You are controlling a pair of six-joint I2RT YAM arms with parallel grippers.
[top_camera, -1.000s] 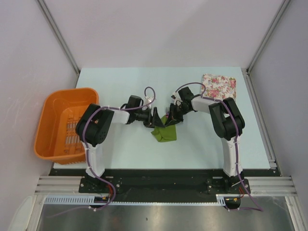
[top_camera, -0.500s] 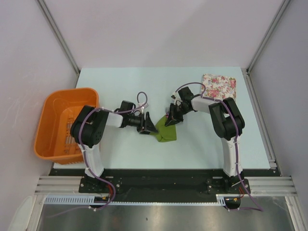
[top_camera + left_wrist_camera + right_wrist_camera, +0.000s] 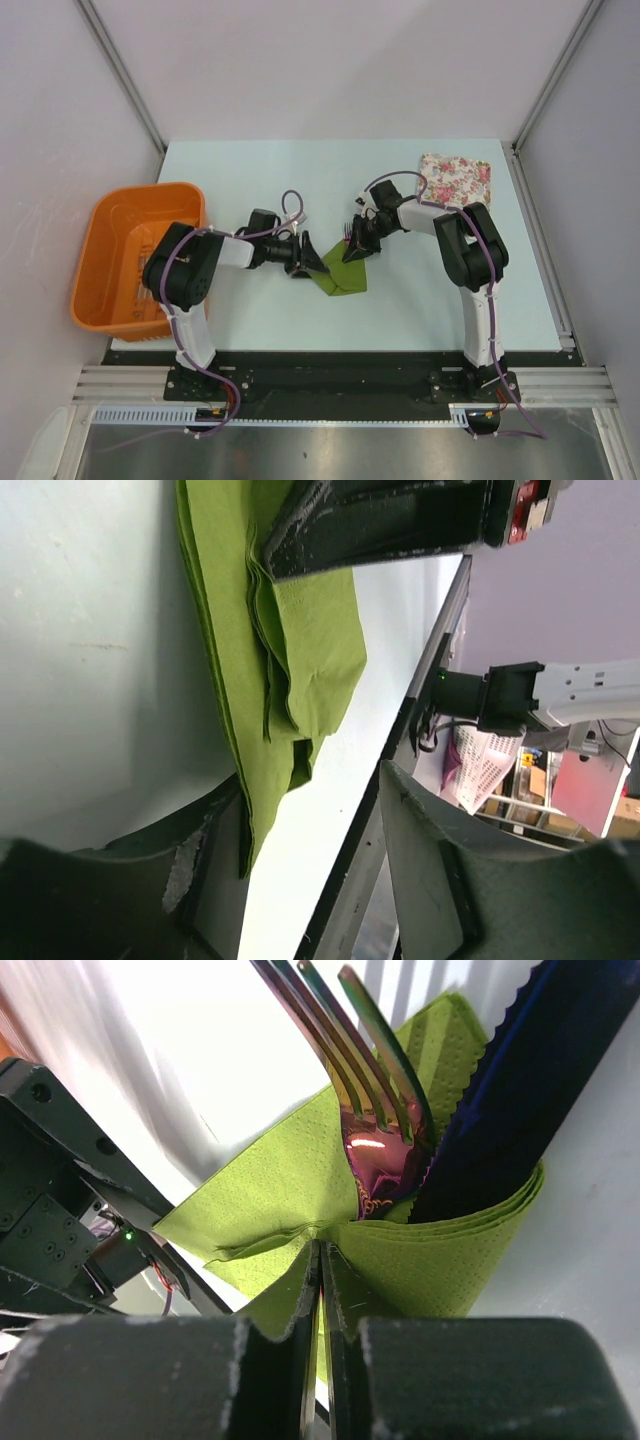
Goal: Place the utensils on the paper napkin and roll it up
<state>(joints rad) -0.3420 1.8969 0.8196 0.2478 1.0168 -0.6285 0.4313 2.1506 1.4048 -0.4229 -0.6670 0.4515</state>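
Note:
The olive-green paper napkin point(image 3: 341, 277) lies mid-table, folded around the utensils. In the right wrist view the napkin point(image 3: 440, 1255) wraps a purple iridescent fork point(image 3: 375, 1090) and a dark blue knife point(image 3: 500, 1100); their tips point(image 3: 347, 231) stick out at the far end. My right gripper point(image 3: 322, 1260) is shut on a fold of the napkin, and shows in the top view point(image 3: 356, 248). My left gripper point(image 3: 310, 820) is open at the napkin's left corner point(image 3: 290, 630), which lies against one finger point(image 3: 200, 860). It also shows in the top view point(image 3: 306, 258).
An orange basket point(image 3: 96, 262) stands at the table's left edge. A pink-and-white floral pad point(image 3: 455, 180) lies at the back right. The right gripper's body point(image 3: 400, 520) is close above the napkin in the left wrist view.
My left gripper has drawn back leftward from beside the right gripper to the napkin's left corner. The napkin still looks about as folded as before. The right gripper has stayed in place.

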